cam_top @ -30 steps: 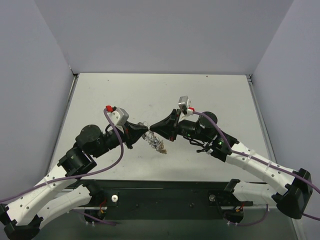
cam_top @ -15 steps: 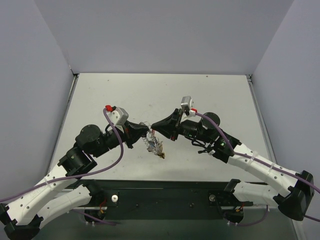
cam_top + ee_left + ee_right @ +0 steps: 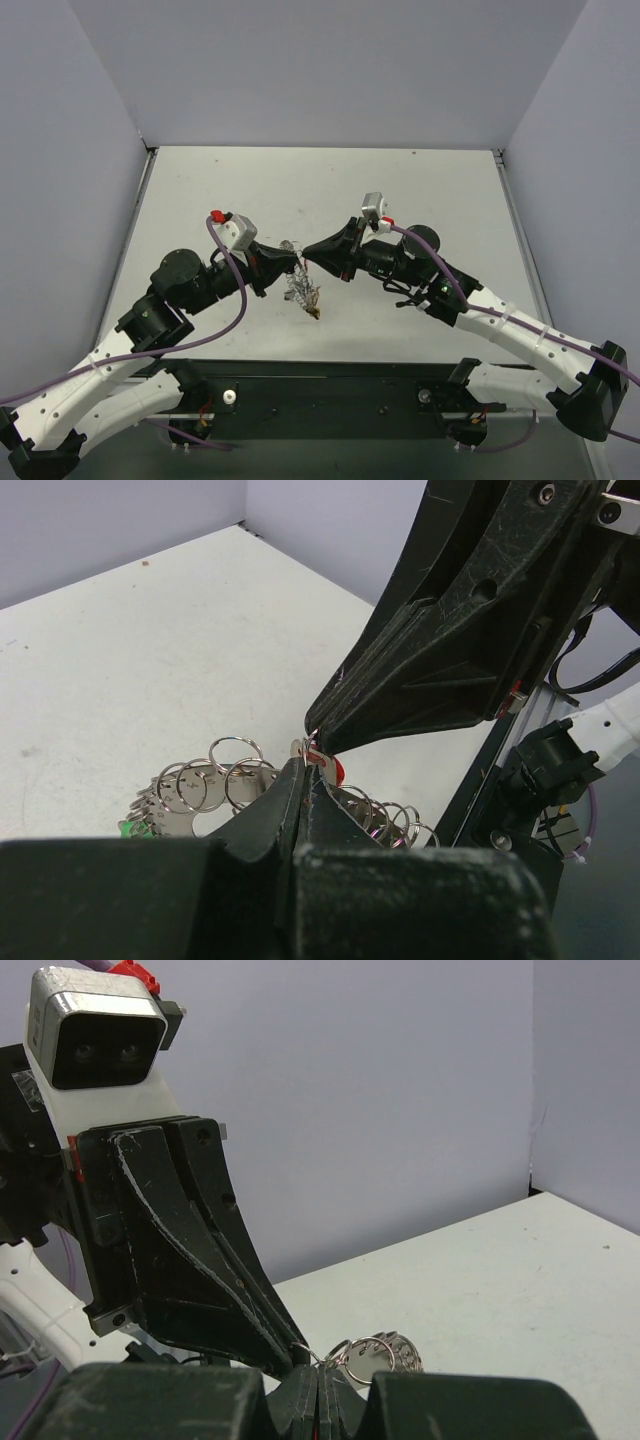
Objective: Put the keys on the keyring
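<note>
Above the table's middle my two grippers meet tip to tip. My left gripper point(image 3: 297, 261) point(image 3: 304, 768) is shut on the thin wire of the keyring point(image 3: 300, 285). The ring hangs below it as a silvery coiled bundle ending in a gold-yellow tag point(image 3: 315, 313). My right gripper point(image 3: 308, 253) point(image 3: 320, 1372) is shut on a red-headed key point(image 3: 331, 771), right at the left fingertips point(image 3: 293, 1348). In the left wrist view, small split rings point(image 3: 232, 758) with silvery key blades fan out to both sides. A green head point(image 3: 127, 828) shows at the far left.
The white table point(image 3: 420, 190) is walled by grey panels on three sides. Both arm bases sit on the black rail point(image 3: 330, 395) at the near edge. The right arm's purple cable point(image 3: 440, 255) loops beside its wrist.
The hanging bundle has swung, and its gold-yellow tag now sits a little further left and lower. The right gripper barely moved. Both grippers stayed shut, tip to tip.
</note>
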### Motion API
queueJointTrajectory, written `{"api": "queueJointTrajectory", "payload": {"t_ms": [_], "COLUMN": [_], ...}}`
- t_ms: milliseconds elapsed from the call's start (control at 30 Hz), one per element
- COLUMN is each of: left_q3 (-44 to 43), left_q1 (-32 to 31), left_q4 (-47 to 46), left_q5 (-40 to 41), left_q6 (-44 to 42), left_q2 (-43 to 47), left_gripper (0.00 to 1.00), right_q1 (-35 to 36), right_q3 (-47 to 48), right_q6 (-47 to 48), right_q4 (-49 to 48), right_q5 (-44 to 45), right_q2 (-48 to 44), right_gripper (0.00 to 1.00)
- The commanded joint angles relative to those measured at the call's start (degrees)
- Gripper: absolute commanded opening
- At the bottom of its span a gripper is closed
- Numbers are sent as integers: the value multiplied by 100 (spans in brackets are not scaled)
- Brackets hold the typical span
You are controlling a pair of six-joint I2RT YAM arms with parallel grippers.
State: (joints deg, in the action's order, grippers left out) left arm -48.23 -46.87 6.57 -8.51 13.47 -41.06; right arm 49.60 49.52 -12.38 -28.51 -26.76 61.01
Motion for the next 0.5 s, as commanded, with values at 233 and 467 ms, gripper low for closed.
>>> {"api": "queueJointTrajectory", "payload": {"t_ms": [233, 467], "left_q3": [-11, 85], "left_q1": [-24, -33], "left_q4": [-560, -569], "left_q5": [-274, -300], "left_q6": [-38, -170], "left_q2": [89, 116], "left_gripper": [0, 0], "right_q1": [14, 14], "right_q3": [76, 128], "right_q6": [-71, -168], "right_q4": [-629, -621], "right_q5": [84, 136], "right_q2": [-116, -63], "right_gripper": [0, 0]}}
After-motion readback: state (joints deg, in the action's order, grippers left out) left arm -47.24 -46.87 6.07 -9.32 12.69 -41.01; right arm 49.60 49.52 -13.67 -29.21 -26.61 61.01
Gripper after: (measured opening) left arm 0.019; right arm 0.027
